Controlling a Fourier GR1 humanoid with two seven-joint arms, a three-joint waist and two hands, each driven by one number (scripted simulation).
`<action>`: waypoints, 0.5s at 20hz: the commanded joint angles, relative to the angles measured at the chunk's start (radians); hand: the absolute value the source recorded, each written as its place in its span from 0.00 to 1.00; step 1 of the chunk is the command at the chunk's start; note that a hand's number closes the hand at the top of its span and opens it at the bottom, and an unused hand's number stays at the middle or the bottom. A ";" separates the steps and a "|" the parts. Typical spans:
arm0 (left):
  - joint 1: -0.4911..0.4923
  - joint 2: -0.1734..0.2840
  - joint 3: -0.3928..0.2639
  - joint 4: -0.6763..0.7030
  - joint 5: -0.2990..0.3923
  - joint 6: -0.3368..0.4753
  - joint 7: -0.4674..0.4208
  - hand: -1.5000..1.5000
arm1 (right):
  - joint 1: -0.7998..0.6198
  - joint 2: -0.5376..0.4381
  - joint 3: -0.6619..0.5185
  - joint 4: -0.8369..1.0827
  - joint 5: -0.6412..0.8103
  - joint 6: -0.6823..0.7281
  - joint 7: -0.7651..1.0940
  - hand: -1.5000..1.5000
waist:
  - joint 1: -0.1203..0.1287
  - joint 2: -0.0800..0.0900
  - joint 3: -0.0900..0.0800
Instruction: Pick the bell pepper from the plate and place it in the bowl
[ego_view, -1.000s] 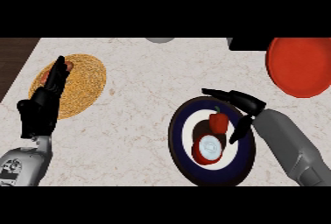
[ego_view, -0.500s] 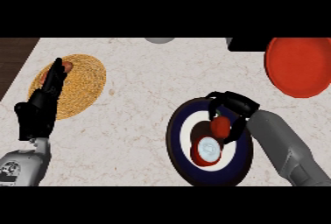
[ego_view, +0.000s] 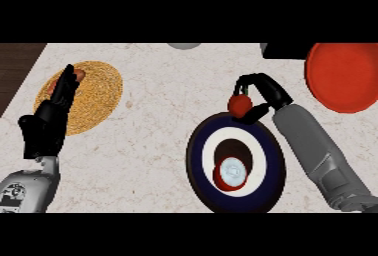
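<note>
My right hand (ego_view: 270, 96) is curled round a small red bell pepper (ego_view: 240, 104) and holds it over the far rim of the dark blue plate (ego_view: 198, 165), which has a white ring. The red bowl (ego_view: 343, 75) sits at the far right, a hand's width to the right of the pepper. At the left my left hand (ego_view: 46, 122) rests open, fingers up, in front of a round tan mat (ego_view: 96, 95).
A red item with a pale round top (ego_view: 231, 173) lies on the plate's middle. A grey object (ego_view: 183, 45) and a dark block (ego_view: 284, 50) stand along the counter's far edge. Dark wood floor (ego_view: 15, 65) shows past the counter's left edge.
The right hand closed on the pepper at the plate's middle and has carried it up and away to the plate's far rim. The left hand has barely moved.
</note>
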 joint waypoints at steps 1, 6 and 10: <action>-0.003 0.001 -0.005 0.005 -0.005 -0.003 0.000 0.50 | -0.117 -0.004 -0.157 0.022 -0.089 -0.219 0.286 1.00 | 0.013 0.005 -0.002; -0.043 -0.011 -0.031 -0.012 -0.003 -0.017 0.010 0.50 | -0.307 0.024 -0.186 0.038 -0.041 -0.568 0.591 1.00 | 0.061 0.011 -0.002; -0.023 -0.009 -0.033 -0.002 -0.011 -0.019 -0.015 0.50 | -0.402 0.095 -0.217 0.030 -0.020 -0.883 0.698 1.00 | 0.071 0.016 0.000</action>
